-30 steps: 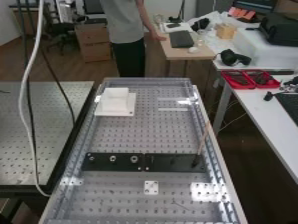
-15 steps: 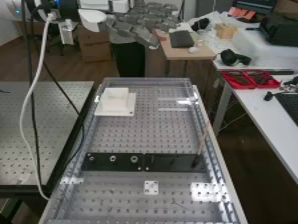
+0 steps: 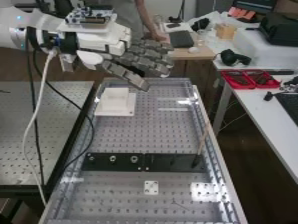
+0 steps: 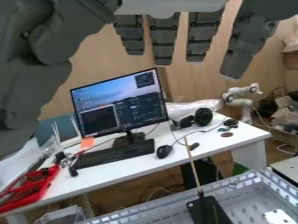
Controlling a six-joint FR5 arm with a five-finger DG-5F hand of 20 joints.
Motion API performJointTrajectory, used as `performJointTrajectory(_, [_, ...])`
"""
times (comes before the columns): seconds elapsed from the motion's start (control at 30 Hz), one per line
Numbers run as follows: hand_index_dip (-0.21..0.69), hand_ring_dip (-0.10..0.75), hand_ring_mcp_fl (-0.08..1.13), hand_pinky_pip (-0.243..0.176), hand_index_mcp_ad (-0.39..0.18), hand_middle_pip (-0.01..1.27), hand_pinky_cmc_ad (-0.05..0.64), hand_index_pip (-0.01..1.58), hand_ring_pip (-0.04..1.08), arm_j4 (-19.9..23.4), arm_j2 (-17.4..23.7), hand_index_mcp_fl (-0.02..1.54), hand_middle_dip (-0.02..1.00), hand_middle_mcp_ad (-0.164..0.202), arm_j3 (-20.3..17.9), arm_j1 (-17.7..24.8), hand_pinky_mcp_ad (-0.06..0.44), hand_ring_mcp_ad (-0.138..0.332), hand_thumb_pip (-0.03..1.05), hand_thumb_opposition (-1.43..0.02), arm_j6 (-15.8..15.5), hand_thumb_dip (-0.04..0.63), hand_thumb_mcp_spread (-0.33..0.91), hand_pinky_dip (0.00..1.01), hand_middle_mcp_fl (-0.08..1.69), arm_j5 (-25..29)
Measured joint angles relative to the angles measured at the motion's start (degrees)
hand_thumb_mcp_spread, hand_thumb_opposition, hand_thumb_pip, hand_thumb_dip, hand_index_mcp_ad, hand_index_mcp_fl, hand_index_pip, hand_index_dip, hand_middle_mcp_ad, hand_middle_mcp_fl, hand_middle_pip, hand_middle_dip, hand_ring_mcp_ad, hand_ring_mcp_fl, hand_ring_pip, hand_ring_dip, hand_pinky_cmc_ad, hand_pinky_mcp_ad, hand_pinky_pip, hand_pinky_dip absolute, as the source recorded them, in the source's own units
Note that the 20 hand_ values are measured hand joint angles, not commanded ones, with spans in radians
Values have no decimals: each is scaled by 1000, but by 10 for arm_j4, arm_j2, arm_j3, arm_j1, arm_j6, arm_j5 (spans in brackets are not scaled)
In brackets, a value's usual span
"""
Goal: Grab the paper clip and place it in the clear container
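The hand (image 3: 148,57) hangs straight-fingered, and a red tray (image 3: 238,87) holds dark things.

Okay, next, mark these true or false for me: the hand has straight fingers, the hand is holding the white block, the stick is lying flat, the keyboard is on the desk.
The hand has straight fingers. True.

The hand is holding the white block. False: the block sits at the far end of the metal bench.

The stick is lying flat. False: it stands up from a black plate.

The keyboard is on the desk. True.
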Motion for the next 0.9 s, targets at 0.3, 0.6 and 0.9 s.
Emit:
performJointTrajectory(0.3, [16, 87, 2, -89, -9, 138, 377, 87, 89, 47, -16, 9, 138, 87, -32, -11, 312, 162, 398, -695, 7, 38, 244, 410, 5, 12])
performJointTrajectory(0.6, [-23, 87, 2, -91, -21, 138, 374, 101, 89, 113, -61, 40, 138, 87, -64, -33, 314, 162, 476, -730, 43, 94, 281, 417, 2, 25])
performJointTrajectory(0.9, [-33, 87, 2, -91, -40, 136, 377, 120, 87, 149, -109, 54, 138, 86, -75, -61, 314, 161, 538, -745, 76, 133, 316, 417, 2, 28])
